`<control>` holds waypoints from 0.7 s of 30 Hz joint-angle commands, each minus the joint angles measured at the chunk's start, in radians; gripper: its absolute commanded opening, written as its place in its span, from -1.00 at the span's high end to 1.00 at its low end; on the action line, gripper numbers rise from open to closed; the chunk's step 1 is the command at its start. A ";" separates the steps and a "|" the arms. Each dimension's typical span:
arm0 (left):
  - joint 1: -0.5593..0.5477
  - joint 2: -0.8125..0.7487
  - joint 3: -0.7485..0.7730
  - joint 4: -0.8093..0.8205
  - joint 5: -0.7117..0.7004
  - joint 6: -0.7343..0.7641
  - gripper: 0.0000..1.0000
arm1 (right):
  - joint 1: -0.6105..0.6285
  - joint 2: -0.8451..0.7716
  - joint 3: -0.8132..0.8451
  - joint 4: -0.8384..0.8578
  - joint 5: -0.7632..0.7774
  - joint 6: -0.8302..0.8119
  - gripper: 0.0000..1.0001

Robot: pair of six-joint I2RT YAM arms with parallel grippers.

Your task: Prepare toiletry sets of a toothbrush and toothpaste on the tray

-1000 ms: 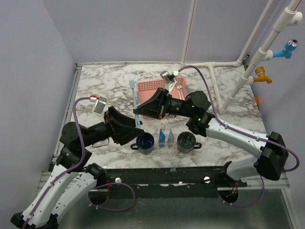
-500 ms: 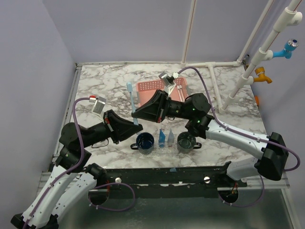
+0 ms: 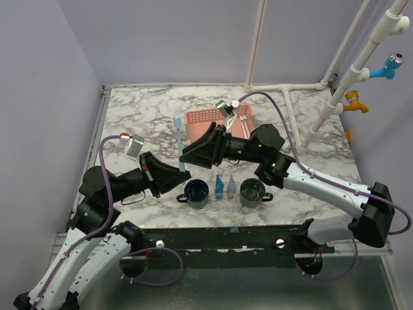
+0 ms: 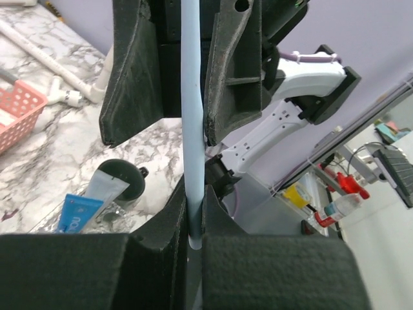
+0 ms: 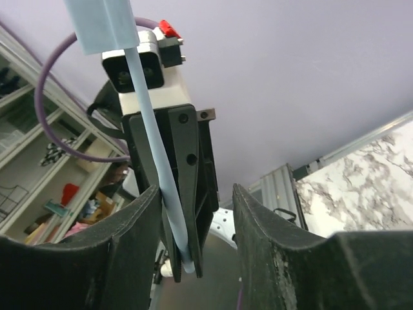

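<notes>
The light-blue toothbrush [image 3: 179, 139] stands almost upright above the table, bristle head up. My left gripper [image 3: 182, 171] is shut on its lower end; in the left wrist view the handle [image 4: 192, 129] rises from between the closed jaws [image 4: 195, 194]. My right gripper [image 3: 188, 155] is open, its fingers [image 5: 264, 219] apart on either side of the handle [image 5: 151, 129]. Below, a navy mug [image 3: 196, 192] and a dark green mug [image 3: 252, 190] sit on the clear tray [image 3: 222, 208]. A blue and a whitish toothpaste tube [image 3: 220, 186] stand between the mugs.
A pink lattice basket [image 3: 219, 119] holding a white toothbrush [image 3: 244, 123] sits behind the two arms. White pipes [image 3: 335, 97] with coloured taps run along the right wall. The left wrist view also shows the green mug [image 4: 120, 182] and a tube [image 4: 80, 210].
My left gripper closed on the toothbrush's lower end, then my right gripper opened and let go of it. The toothbrush shifted slightly left and stands straighter.
</notes>
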 commanded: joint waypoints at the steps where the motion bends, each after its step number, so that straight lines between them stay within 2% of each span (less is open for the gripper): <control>1: -0.002 -0.014 0.054 -0.148 -0.065 0.118 1.00 | 0.004 -0.046 0.035 -0.155 0.041 -0.085 -0.01; 8: -0.001 -0.005 0.104 -0.338 -0.153 0.239 1.00 | 0.004 -0.089 0.080 -0.368 0.075 -0.186 -0.11; 14: -0.009 0.042 0.158 -0.480 -0.164 0.326 1.00 | 0.004 -0.109 0.151 -0.571 0.114 -0.266 -0.21; 15: -0.015 0.046 0.165 -0.498 -0.168 0.338 1.00 | 0.004 -0.188 0.169 -0.629 0.124 -0.280 -0.22; 16: -0.020 0.049 0.171 -0.520 -0.173 0.352 1.00 | 0.004 -0.115 0.185 -0.661 0.132 -0.292 -0.24; 21: -0.060 0.067 0.229 -0.642 -0.250 0.420 1.00 | 0.004 -0.122 0.249 -0.788 0.167 -0.326 -0.30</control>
